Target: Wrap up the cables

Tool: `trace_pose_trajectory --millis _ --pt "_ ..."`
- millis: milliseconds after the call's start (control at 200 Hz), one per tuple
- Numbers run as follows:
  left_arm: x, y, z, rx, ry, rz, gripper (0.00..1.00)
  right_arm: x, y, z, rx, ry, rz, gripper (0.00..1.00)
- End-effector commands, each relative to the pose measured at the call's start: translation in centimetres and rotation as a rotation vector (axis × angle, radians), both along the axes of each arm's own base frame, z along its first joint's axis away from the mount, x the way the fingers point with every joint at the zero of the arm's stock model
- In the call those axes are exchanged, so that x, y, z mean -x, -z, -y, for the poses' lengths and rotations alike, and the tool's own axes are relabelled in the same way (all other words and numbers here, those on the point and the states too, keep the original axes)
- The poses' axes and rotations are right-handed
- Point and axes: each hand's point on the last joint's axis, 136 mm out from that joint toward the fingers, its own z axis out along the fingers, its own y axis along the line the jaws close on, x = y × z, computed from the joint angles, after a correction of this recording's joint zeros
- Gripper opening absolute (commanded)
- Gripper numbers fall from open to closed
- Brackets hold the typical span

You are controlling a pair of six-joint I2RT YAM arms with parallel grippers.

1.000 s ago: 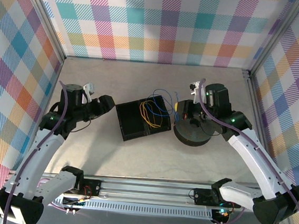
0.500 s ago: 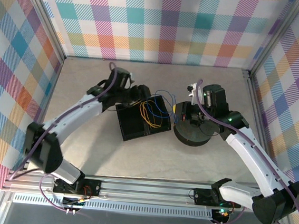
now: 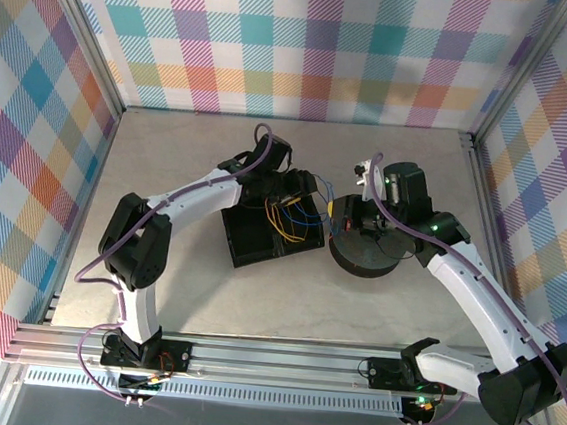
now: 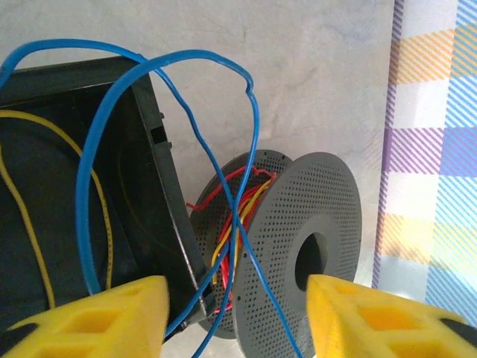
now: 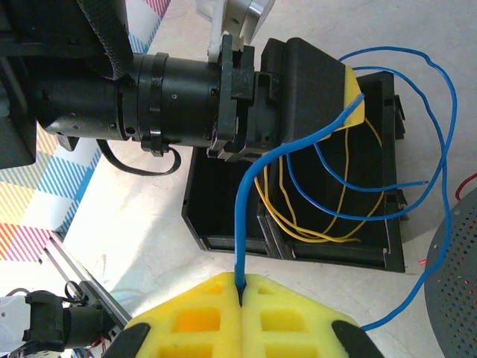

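Left wrist view | left fingers [image 4: 119, 313] part-open astride the blue cable [image 4: 197, 52], gripping nothing, at the tray [image 4: 160, 171] rim | right fingers [image 5: 237, 292] pinched shut on that cable, beside the tray | advice: centre strand before closing; keep tension even towards spool [image 4: 298, 216].

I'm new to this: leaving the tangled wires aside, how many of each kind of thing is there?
Claws: 2 (left claw, right claw)
Grey spool: 1
Black tray: 1
Total: 4
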Motion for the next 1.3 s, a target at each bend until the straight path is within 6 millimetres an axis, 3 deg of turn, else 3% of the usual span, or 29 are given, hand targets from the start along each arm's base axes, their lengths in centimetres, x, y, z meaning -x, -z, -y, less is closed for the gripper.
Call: trace_pose_trajectory --millis 0,65,165,445,600,1290 --pt "-0.6 -0.5 1.0 0.037 0.004 0.020 0.40 0.1 -0.3 -0.3 -0.016 -0.016 0.020 0.00" --pt "-0.4 -0.2 1.1 0.039 0.006 0.011 0.38 0.2 -0.3 -0.2 -0.013 -0.013 0.021 0.00" --pt "-0.1 -0.4 0.9 0.039 0.007 0.014 0.49 0.2 -0.3 -0.2 -0.014 -0.013 0.021 0.00" --pt "0.5 -3.7 -0.6 0.025 -0.015 0.088 0.56 0.3 -0.2 -0.2 -0.016 -0.012 0.018 0.00" --pt "0.7 -4.3 -1.0 0.025 -0.023 0.103 0.61 0.3 -0.1 -0.2 -0.019 -0.014 0.015 0.00" --pt "0.2 2.3 -1.0 -0.077 -0.041 -0.020 0.66 0.4 0.1 0.0 -0.011 -0.010 0.020 0.00"
